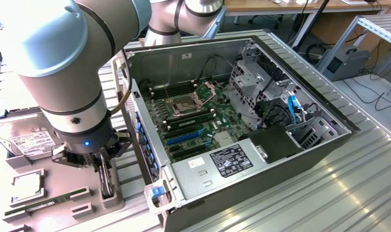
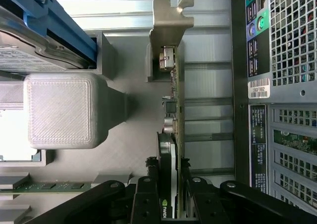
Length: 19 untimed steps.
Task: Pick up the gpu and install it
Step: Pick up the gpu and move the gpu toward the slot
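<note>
Since the thin green-and-black gpu card stands on edge in a slot of the grey plastic holder tray, the black two-fingered gripper has closed across its faces, beside the open metal computer case.

A ribbed aluminium surface fills the near side and runs off to the exterior view's right, its grooves catching soft patches of overhead light. In the wrist view the same metal shows as pale parallel bands. Past its edge, at the exterior view's right, a pale floor carries loose black cables. A grey boxy unit stands there, close to an open frame of aluminium profile. On the far side is a wooden desk, with 1 black pole slanting down in front of it.
</note>
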Tool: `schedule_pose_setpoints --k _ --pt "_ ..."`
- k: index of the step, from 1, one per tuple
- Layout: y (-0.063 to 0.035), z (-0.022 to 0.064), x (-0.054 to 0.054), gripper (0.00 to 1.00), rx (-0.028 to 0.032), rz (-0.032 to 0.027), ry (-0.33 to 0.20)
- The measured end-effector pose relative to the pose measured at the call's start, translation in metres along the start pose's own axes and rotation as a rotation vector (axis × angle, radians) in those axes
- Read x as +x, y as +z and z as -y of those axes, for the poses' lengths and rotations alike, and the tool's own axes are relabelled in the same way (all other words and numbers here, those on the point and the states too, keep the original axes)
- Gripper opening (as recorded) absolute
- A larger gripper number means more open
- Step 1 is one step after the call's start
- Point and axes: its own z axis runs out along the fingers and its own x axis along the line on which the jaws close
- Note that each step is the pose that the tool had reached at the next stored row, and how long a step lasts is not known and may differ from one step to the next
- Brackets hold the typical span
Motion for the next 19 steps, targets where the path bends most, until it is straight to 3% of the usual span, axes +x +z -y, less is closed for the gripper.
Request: schedule_pose_setpoints --k 3,4,6,8,16,19 --pt "-0.0001 0.0 0.0 0.27 -0.0002 0.0002 0.0" --pt "-0.0047 -0.0002 0.0 0.27 0.0 0.0 0.0" --pt "-0.0223 -0.001 -0.001 0.27 0.0 0.0 0.0" --pt "-0.0581 -0.0026 -0.001 0.27 -0.0019 0.0 0.0" --pt "-0.1002 -0.0044 -0.002 0.27 -0.0038 -0.0001 0.0" --pt "-0.1231 -0.0054 -0.003 0.27 -0.0039 -0.0001 0.0"
